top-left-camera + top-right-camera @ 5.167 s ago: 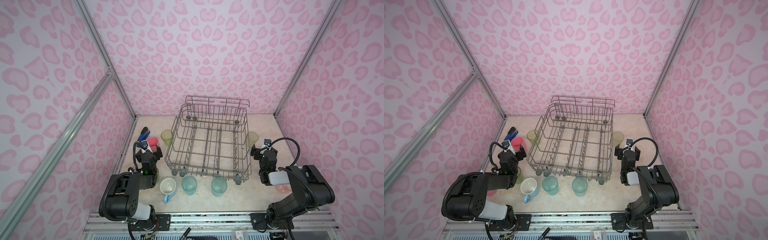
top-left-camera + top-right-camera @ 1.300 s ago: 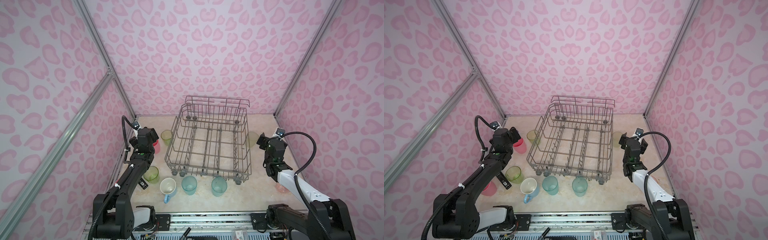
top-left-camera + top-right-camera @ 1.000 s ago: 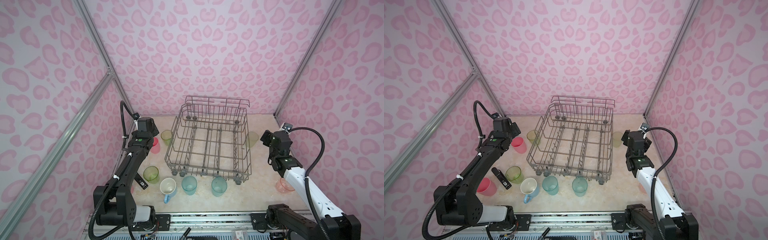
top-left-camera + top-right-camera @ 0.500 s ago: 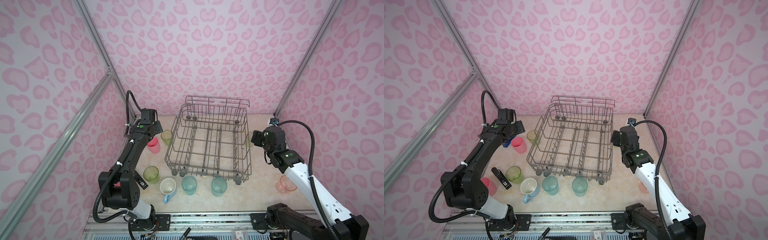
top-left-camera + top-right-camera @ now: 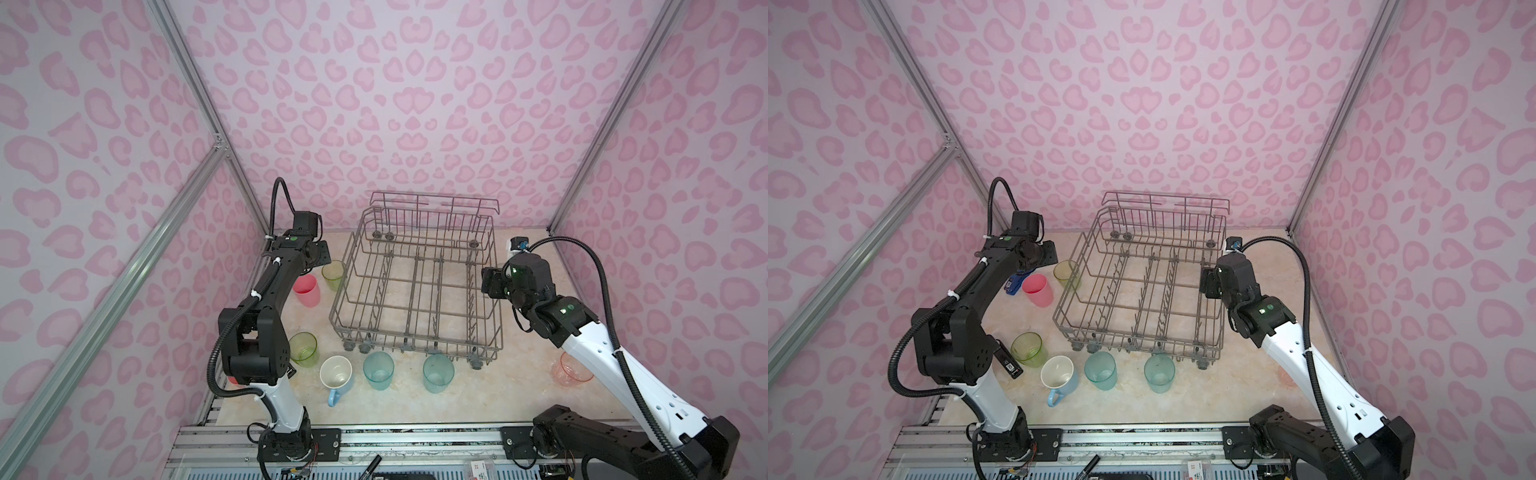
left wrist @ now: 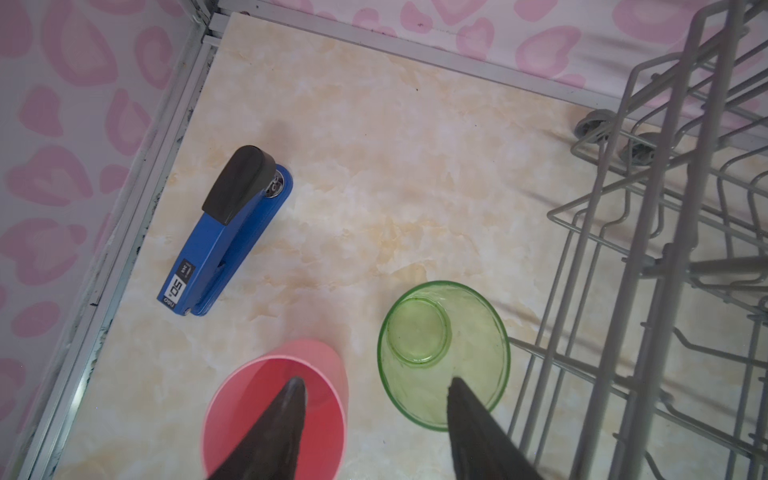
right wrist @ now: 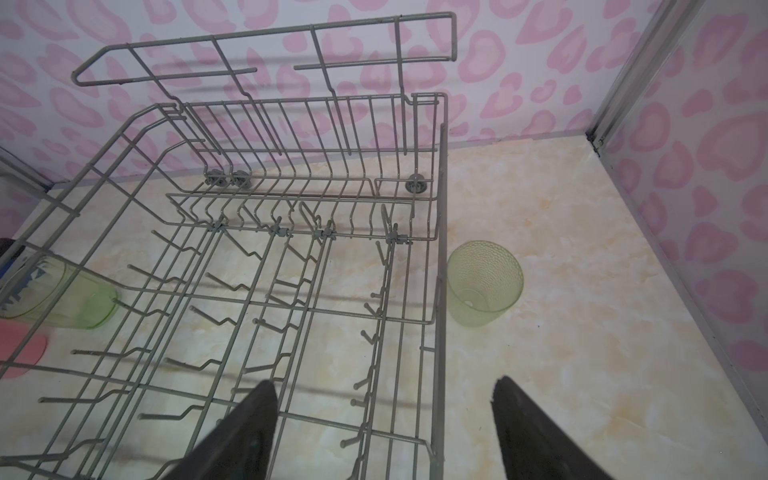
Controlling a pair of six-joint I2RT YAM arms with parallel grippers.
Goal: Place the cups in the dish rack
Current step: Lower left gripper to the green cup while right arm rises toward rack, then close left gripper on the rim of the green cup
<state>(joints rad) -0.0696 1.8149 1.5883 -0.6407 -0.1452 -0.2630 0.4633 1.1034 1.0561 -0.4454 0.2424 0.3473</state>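
Note:
The grey wire dish rack [image 5: 417,291] stands mid-table with nothing in it. My left gripper [image 6: 376,390] is open and hovers above the table to the rack's left. One finger shows over the pink cup [image 6: 274,411] and one over a yellow-green cup [image 6: 442,353]; neither cup is gripped. My right gripper [image 7: 384,390] is open over the rack's right rim, and another yellow-green cup [image 7: 484,282] stands just outside that rim. Along the front stand a green cup [image 5: 303,349], a light-blue mug [image 5: 337,376] and two teal cups [image 5: 378,371] [image 5: 437,372]. A salmon cup [image 5: 572,368] sits at the right.
A blue stapler [image 6: 226,232] lies near the left wall, behind the pink cup. A small black labelled object [image 5: 1007,359] lies by the left arm's base. Pink patterned walls with metal frame posts enclose the table on three sides.
Both arms have stretched toward the back. The left gripper rose over the pink and yellow-green cups and closed about halfway. The right gripper swung left over the rack's right rim.

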